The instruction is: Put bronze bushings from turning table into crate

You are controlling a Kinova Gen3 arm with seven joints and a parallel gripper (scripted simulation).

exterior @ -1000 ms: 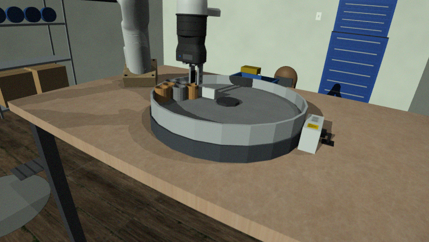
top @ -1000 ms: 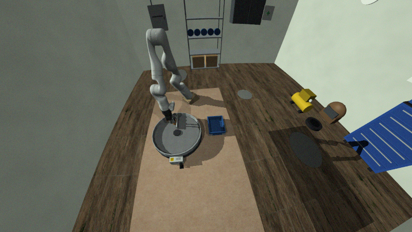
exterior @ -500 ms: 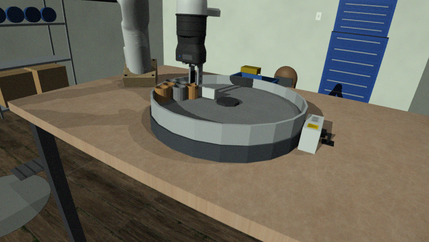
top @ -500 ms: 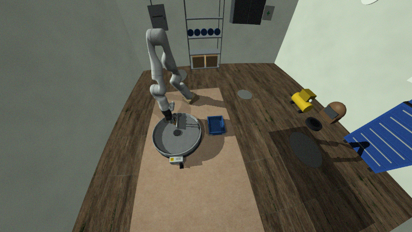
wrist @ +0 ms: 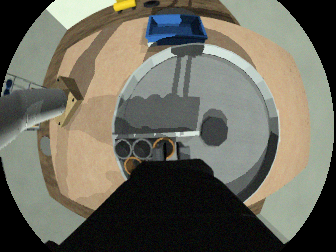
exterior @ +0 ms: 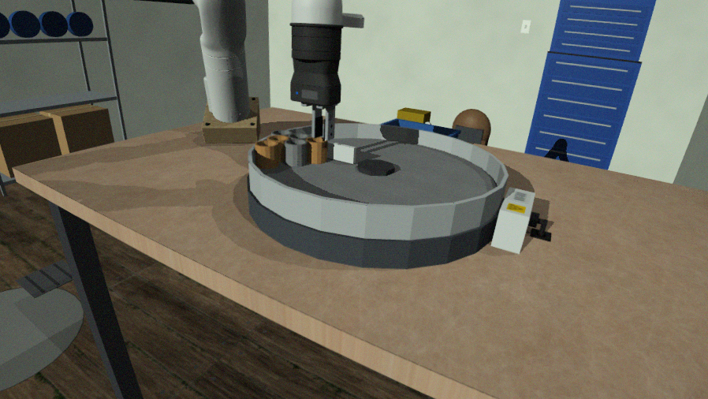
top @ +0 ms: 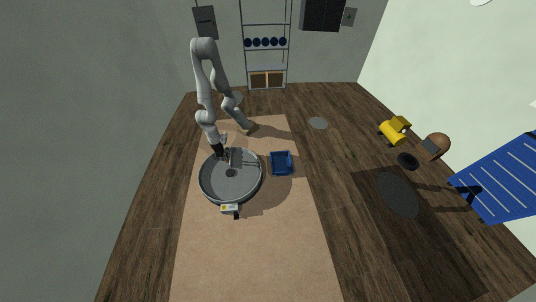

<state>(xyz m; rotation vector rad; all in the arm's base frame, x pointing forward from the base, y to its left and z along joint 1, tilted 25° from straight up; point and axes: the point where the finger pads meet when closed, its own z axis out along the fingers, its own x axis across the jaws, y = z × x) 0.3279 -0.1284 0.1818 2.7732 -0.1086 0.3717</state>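
The gripper is set partly spread just above the bronze bushing nearest the white block, with nothing pinched yet. The bushings are bunched at the turntable's far rim, away from the blue crate. They're probably stiff, heavyish and slick, so the wall should be grabbed squarely.

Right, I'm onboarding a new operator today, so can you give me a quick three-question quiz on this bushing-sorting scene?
1. True or false: the blue crate already holds a bronze bushing.
2. Where is the gripper? A: over the dark centre hub. B: low over the bushings by the turning table's rim. C: above the crate.
3. Fill in: the bushing at the fingertips is ____ coloured.

Key: 1 false, no bushing shows in it; 2 B; 3 bronze.
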